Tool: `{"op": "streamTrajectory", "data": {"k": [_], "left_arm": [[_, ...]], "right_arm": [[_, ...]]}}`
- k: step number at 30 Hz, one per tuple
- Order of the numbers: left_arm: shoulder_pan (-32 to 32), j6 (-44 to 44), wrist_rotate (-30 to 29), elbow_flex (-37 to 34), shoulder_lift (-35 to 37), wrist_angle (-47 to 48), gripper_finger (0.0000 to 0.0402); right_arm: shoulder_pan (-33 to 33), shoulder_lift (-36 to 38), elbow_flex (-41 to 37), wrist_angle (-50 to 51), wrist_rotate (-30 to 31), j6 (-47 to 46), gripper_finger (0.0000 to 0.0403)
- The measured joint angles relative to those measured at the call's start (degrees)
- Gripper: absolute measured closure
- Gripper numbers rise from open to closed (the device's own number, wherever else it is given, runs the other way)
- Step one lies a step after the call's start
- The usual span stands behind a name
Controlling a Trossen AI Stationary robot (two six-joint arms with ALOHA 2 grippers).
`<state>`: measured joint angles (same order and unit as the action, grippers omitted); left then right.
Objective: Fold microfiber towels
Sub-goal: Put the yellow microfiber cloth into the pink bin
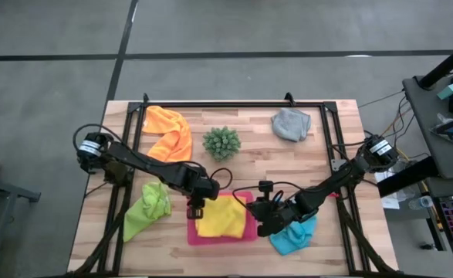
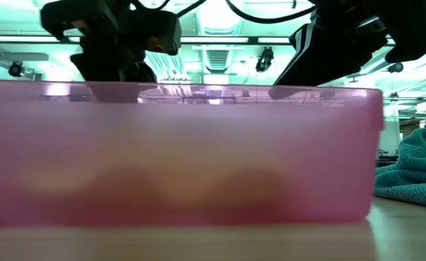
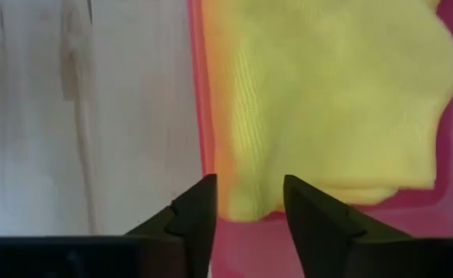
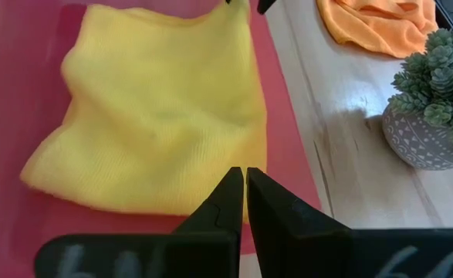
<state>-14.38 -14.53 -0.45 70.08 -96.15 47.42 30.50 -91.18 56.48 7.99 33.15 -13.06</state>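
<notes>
Folded fuzzy yellow towel (image 1: 221, 218) seen on flat pink tray (image 1: 249, 202); left claw (image 3: 248, 202) parted, right claw (image 4: 245, 194) pressed together, empty. Risk: fold snagged, undone.

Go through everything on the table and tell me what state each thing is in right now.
Yellow microfiber towel: folded, lying on the pink tray.
Orange towel: crumpled.
Grey towel: bunched.
Lime green towel: crumpled.
Light blue towel: crumpled.
Left gripper: open, empty.
Right gripper: shut, empty.

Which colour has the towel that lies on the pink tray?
Yellow towel; the right wrist view shows it best.
</notes>
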Motion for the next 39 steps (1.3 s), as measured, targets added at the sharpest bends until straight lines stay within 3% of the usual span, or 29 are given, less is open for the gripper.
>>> {"op": "streamTrajectory", "data": {"k": [4, 9, 23, 39], "left_arm": [[-0.01, 3.02, -0.02, 1.83, 0.63, 0.22, 0.0248], [-0.78, 3.76, 0.17, 4.1, 0.76, -1.73, 0.0261], [-5.3, 6.09, 0.37, 3.63, -8.28, -17.25, 0.0395], [-4.86, 6.87, 4.69, 3.59, -15.53, -33.11, 0.0401]], "right_arm": [[-0.02, 0.0, -0.04, -0.06, 0.02, 0.0, 0.039], [-0.04, 0.0, -0.08, -0.16, 0.02, 0.02, 0.039], [-0.04, 0.0, -0.78, -1.13, 0.04, -0.02, 0.039], [0.0, 0.0, -1.02, -1.44, -0.06, -0.06, 0.039]]}}
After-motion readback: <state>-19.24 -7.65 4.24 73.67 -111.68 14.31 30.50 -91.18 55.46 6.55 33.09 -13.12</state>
